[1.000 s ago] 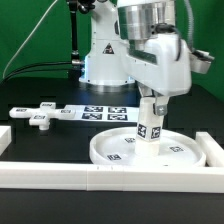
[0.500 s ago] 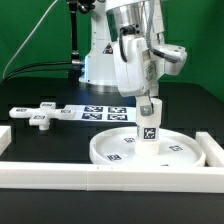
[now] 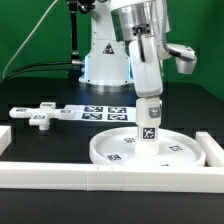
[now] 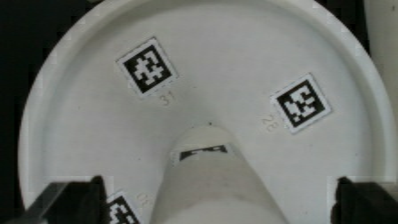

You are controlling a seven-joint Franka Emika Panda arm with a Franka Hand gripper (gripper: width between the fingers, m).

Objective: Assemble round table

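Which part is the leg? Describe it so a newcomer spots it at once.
Find the large round disc lying just behind the white front rail in the exterior view. Standing upright at its middle, between the fingers, is the leg: a short thick white cylinder, the only upright part, with square tags on its side.

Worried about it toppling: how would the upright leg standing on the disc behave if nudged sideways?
The leg looks taller than wide, but it is being screwed into the disc, so a nudge would probably not tip it. Being round, it would likely roll if it did fall, though the rim of the disc might stop it. It looks rigid plastic.
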